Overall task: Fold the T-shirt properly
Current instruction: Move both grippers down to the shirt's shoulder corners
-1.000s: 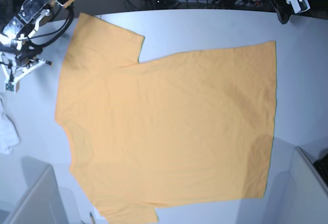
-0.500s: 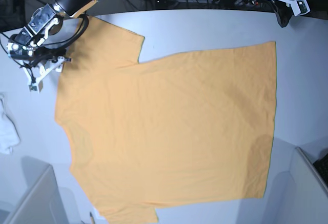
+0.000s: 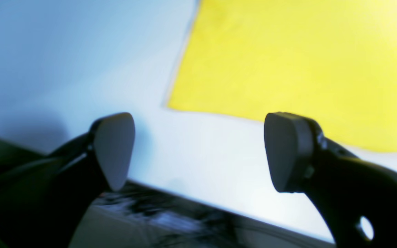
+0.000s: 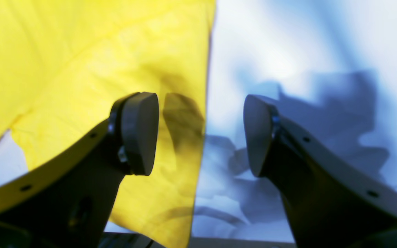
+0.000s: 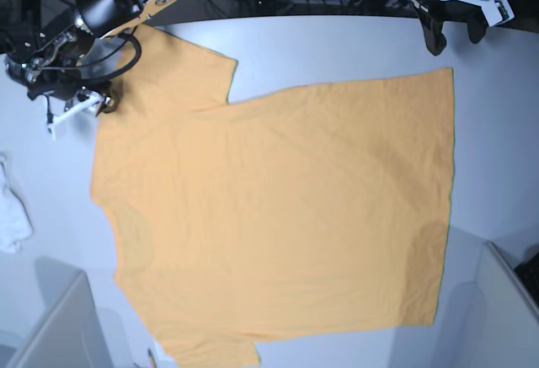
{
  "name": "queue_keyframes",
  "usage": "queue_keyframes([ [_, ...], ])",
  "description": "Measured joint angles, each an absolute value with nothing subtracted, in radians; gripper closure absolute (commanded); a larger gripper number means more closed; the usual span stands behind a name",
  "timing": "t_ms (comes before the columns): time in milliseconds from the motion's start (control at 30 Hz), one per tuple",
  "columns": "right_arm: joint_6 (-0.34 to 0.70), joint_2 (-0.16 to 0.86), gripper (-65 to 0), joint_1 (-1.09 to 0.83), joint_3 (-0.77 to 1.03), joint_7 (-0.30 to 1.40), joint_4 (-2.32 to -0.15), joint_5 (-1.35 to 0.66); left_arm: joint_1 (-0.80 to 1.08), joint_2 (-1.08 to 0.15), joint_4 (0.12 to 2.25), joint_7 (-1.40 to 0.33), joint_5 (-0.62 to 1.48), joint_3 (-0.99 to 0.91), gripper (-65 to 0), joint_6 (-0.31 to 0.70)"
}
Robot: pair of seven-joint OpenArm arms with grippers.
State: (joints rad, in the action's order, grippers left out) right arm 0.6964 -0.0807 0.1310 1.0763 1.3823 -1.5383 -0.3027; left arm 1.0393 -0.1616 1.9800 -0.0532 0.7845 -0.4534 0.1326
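The T-shirt (image 5: 278, 216) is lying spread flat on the white worktop (image 5: 337, 48), its long axis running across the base view, with the sleeves and shoulder end on that view's left and the straight hem on its right. The right gripper (image 4: 200, 134) is hanging right over the edge of the upper sleeve: in its wrist view the cloth edge is passing between the two pads, one pad over fabric and the other over bare worktop, and the jaws are standing apart with nothing in them. The left gripper (image 3: 198, 151) is sitting at the far edge of the worktop, its jaws wide apart and empty, with the hem corner of the shirt lying ahead of it and a little to one side, near but with a strip of bare worktop between. Judging by this, the right arm is the nearer of the two to a grasp, since it is already straddling its edge, while the left is needing to reach forward to its corner.
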Motion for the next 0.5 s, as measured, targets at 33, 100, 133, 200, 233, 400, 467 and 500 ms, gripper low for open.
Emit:
queue_keyframes([
  [33, 0.697, -0.081, -36.6, 0.119, 1.071, 1.374, -1.543, -0.312, 1.039, -0.175, 1.980, -0.058, 0.829, -0.466, -56.4, 0.131],
  [100, 0.697, -0.097, -36.6, 0.093, 1.068, 1.361, -1.562, -0.331, 1.033, -0.186, 1.979, -0.105, 0.888, -0.501, -56.4, 0.119],
  [133, 0.699, -0.106, -36.6, 0.074, 1.067, 1.353, -1.565, -0.350, 1.024, -0.183, 1.976, -0.137, 0.912, -0.525, -56.4, 0.122],
  [200, 0.701, -0.117, -36.6, 0.051, 1.067, 1.336, -1.566, -0.403, 0.986, -0.177, 1.966, -0.210, 0.953, -0.574, -56.4, 0.123],
  [233, 0.701, -0.116, -36.6, 0.043, 1.067, 1.335, -1.556, -0.424, 0.969, -0.173, 1.963, -0.252, 0.973, -0.601, -56.4, 0.124],
  [400, 0.700, -0.102, -34.8, 0.036, 1.014, 1.314, -1.517, -0.447, 0.882, -0.171, 1.955, -0.414, 0.989, -0.683, -56.4, 0.121],
  [467, 0.701, -0.102, -32.9, 0.033, 1.010, 1.309, -1.516, -0.450, 0.861, -0.172, 1.945, -0.427, 0.990, -0.692, -56.3, 0.128],
  [500, 0.701, -0.102, -32.3, 0.032, 1.010, 1.305, -1.516, -0.450, 0.851, -0.172, 1.942, -0.436, 0.989, -0.693, -56.3, 0.127],
])
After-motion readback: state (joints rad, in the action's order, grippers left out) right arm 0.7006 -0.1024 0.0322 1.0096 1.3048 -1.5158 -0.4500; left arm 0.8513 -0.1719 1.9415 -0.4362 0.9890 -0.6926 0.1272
